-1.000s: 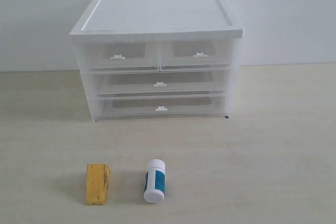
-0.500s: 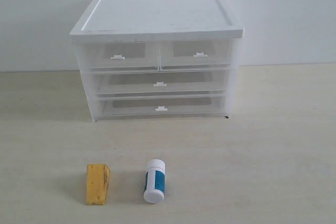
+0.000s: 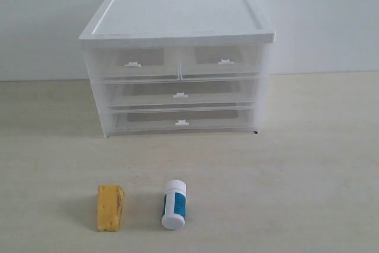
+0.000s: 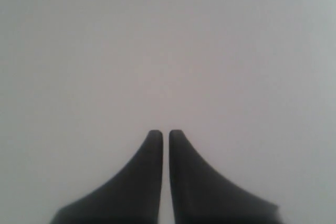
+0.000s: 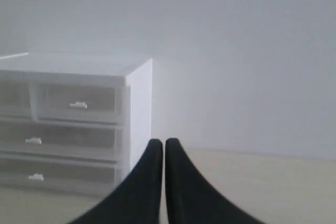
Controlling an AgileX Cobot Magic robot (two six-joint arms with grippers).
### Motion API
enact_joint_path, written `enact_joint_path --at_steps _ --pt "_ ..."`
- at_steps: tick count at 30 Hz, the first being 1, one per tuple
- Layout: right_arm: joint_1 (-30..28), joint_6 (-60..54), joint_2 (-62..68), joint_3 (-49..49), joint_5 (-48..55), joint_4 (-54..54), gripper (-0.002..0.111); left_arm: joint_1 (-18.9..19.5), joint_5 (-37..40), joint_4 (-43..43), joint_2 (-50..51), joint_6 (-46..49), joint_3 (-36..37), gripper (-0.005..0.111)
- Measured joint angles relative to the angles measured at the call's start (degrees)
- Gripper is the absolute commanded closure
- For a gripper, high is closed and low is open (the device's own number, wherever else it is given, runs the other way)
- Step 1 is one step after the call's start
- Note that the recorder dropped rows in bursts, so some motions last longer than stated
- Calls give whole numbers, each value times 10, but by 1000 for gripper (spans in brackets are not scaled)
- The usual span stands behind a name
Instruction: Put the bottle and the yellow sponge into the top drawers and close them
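The yellow sponge (image 3: 110,207) lies on the table at the front left, and the white bottle (image 3: 174,204) with its blue-teal label lies on its side just right of it. Behind them stands the white-topped cabinet (image 3: 177,19); both its top drawers, left (image 3: 133,63) and right (image 3: 224,61), are pushed in. Neither gripper shows in the exterior view. My left gripper (image 4: 165,133) is shut, facing a blank pale surface. My right gripper (image 5: 159,141) is shut too, with the cabinet (image 5: 137,98) and one top drawer (image 5: 79,104) ahead of it.
Two full-width drawers (image 3: 180,94) sit below the top pair, both pushed in. A plain white wall (image 3: 325,16) stands behind the cabinet. The light wooden table (image 3: 308,164) stretches out to the right of the objects.
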Motion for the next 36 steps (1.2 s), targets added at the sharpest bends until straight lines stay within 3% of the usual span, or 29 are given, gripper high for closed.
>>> enact_joint_path --at_steps 4,10,20,36 --pt "0 0 0 0 -22 -1 108 0 30 61 111 -64 -47 103" --pt "0 0 0 0 -46 -1 108 0 35 128 262 -78 -77 103" --pt "0 40 0 0 -113 38 108 -46 27 187 480 132 -98 103" --pt "0 67 0 0 -131 40 108 -61 -83 159 727 187 -167 103"
